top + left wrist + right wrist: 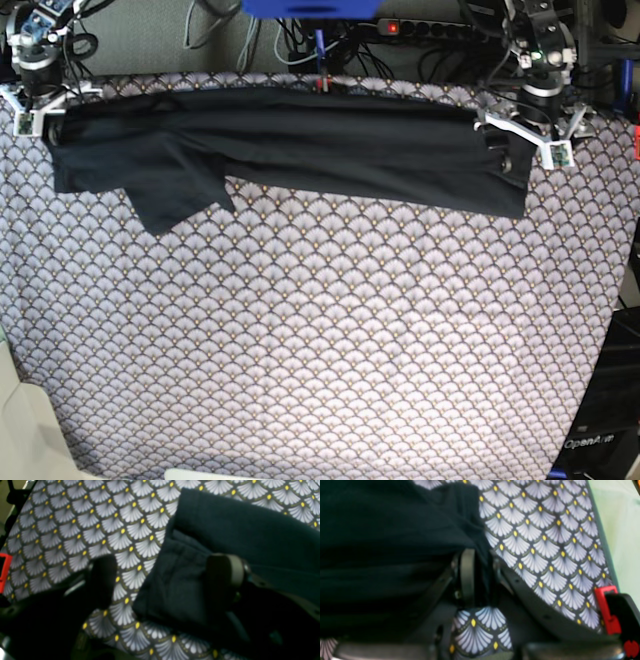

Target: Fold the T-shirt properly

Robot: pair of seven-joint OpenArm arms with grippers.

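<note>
The black T-shirt (300,140) lies stretched in a long band along the table's far edge, with one sleeve (175,205) hanging toward the front. My right gripper (482,577) is shut on a fold of the shirt's left end (395,530); in the base view it sits at the far left (38,112). My left gripper (162,580) stands wide open at the shirt's right end (240,530). One finger (102,580) is over bare tablecloth and the other (222,577) is over the cloth, with a shirt corner (172,587) between them. The base view shows this gripper at the far right (522,140).
A scallop-patterned tablecloth (320,340) covers the whole table. Red clamps (605,610) (3,572) hold it at the edges. Cables and a power strip (430,28) run behind the far edge. The table's right edge (625,300) drops off close to my left arm.
</note>
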